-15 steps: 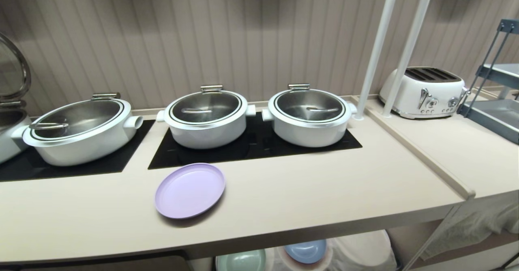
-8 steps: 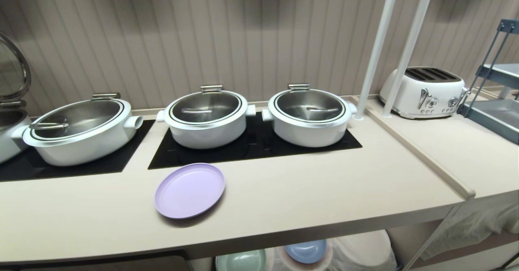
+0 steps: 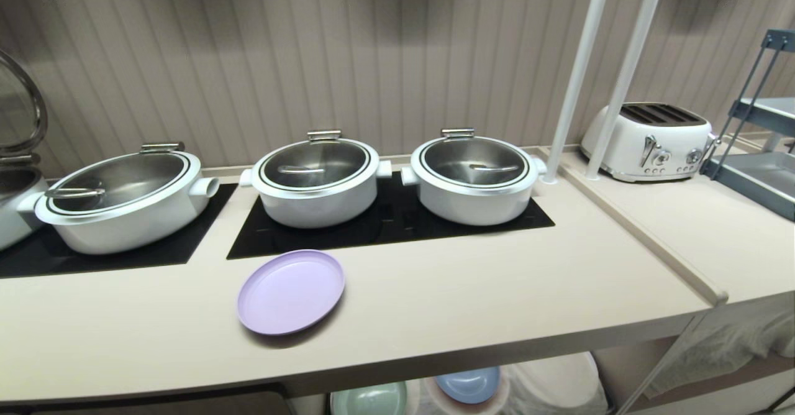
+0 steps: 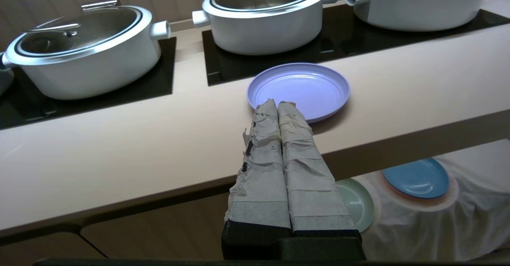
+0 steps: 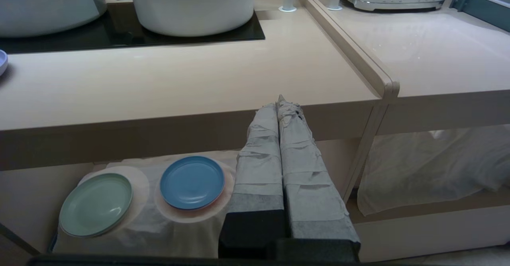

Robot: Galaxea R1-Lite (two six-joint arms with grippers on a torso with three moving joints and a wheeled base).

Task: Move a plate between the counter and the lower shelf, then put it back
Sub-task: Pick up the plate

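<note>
One lilac plate: the plate lies flat on the counter, just in front of the middle cooktop panel, untouched.
Three lidded white pots: left pot, middle pot, right pot, each on black glass; a fourth vessel with raised lid is cut off at the far left.
Two plates below: the mint-green plate and the blue plate rest side by side on white cloth in the lower shelf.
One toaster: white toaster beyond the dividing ridge, beside the blue-grey rack.
Two grippers: the left gripper has its taped fingers pressed together, empty, its tips overlapping the plate's near rim in the wrist view; contact cannot be judged. The right gripper is likewise closed and empty, before the counter's front edge.
Change from earlier head view: none; plate, pots and toaster keep their places.
</note>
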